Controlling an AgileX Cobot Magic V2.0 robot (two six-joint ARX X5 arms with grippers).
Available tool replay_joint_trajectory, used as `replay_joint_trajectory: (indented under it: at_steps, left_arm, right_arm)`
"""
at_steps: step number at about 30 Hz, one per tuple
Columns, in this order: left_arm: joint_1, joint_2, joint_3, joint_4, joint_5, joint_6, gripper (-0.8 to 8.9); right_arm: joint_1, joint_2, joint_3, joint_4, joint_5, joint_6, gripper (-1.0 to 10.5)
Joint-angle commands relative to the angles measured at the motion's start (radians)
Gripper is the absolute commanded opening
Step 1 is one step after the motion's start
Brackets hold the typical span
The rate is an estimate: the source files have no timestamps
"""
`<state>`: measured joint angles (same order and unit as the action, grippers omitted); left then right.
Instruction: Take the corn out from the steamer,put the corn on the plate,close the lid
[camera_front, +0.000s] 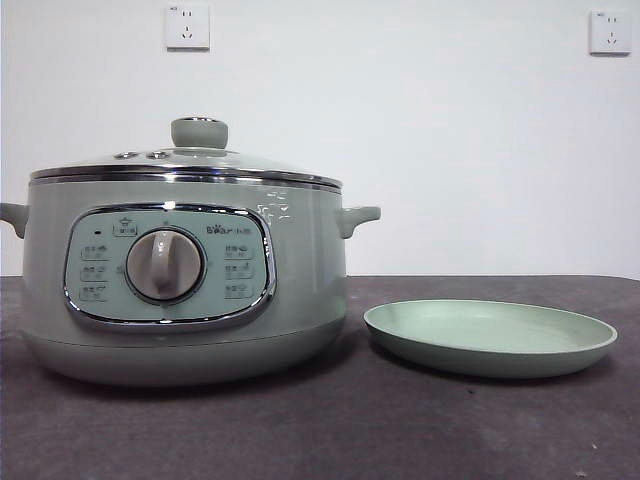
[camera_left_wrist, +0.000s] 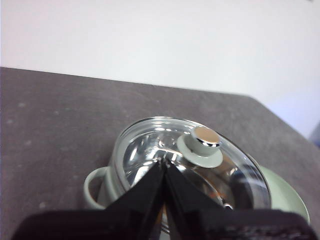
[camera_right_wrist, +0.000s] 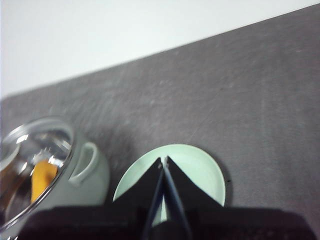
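Though lidded, corn (camera_right_wrist: 42, 177) through glass

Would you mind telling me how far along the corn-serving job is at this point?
Nothing looks done yet. The lid sits on the steamer, and the corn shows through the glass, inside the pot. The plate beside the steamer is bare. Nothing is in hand: the left gripper is held back from the steamer, jaws shut, and the right gripper back from the plate, jaws shut. Left: lift the lid, move the corn to the plate, close the lid.

Pale-green steamer (camera_front: 180, 290) on table, glass lid (camera_front: 190, 160) closed, corn (camera_right_wrist: 42, 177) inside (orange, through glass), empty plate (camera_front: 490, 338) beside
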<state>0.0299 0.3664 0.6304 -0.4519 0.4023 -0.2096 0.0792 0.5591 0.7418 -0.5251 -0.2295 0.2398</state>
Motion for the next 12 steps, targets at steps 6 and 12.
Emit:
replay_joint_trajectory:
  at_steps: [6,12]
  left_arm:
    - [0.002,0.244,0.192,-0.137,0.132,0.182,0.04]
    - [0.002,0.351,0.241,-0.148,0.18,0.191,4.02]
  right_arm:
    - [0.001,0.214,0.201,-0.159,-0.223,-0.22,0.0]
    - [0.001,0.296,0.224,-0.162,-0.277,-0.23,4.5]
